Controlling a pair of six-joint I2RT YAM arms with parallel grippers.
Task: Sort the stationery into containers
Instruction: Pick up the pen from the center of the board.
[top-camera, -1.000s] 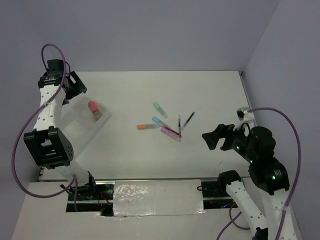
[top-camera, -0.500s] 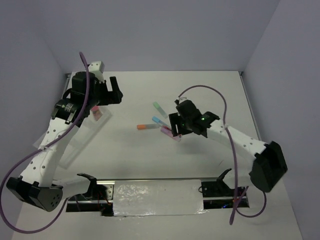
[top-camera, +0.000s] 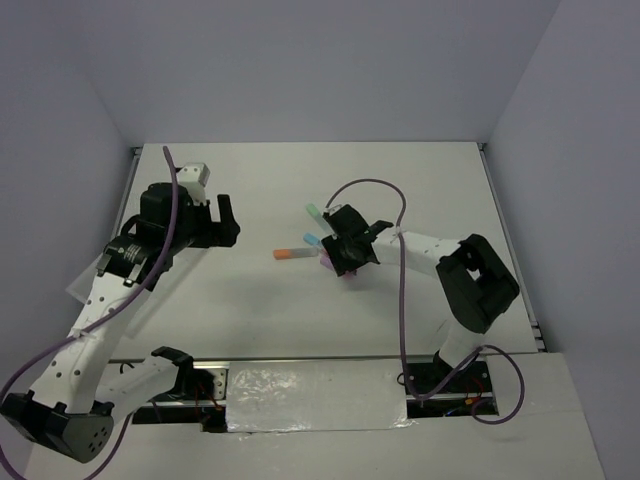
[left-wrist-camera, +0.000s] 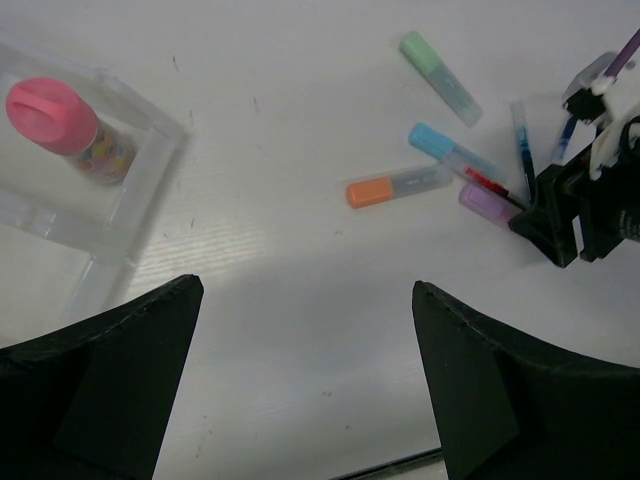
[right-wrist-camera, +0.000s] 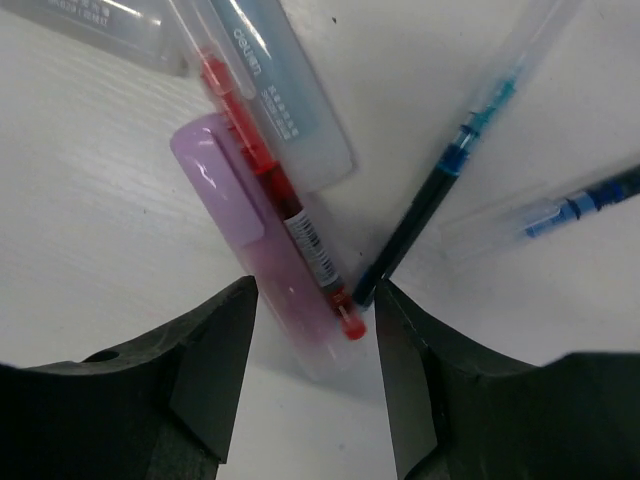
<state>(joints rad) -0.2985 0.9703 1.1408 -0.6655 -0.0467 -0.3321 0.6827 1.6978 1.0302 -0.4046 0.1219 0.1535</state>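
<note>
Right claw (right-wrist-camera: 315, 335) spread, probably to pinch from the pile.
At the bottom of its view, its jaws flank the pink marker (right-wrist-camera: 228, 205) with the red pen (right-wrist-camera: 265, 175) lying along it. The left claw (left-wrist-camera: 305, 385) hangs spread and empty. Upper left, the tray (left-wrist-camera: 150, 150) holds the pink-capped stick (left-wrist-camera: 65, 120).

Right wrist view: the blue marker (right-wrist-camera: 280, 90) has a line of white capitals along its barrel, running from 11 toward 5 o'clock. It looks like a brand word with smaller print beside it, too blurred to read. The red pen (right-wrist-camera: 270, 178) has a white barcode strip near its 5 o'clock end, digits illegible. The clear barrel (right-wrist-camera: 90, 15) at 11 o'clock shows faint print, unreadable. Nothing legible in the other views.
</note>
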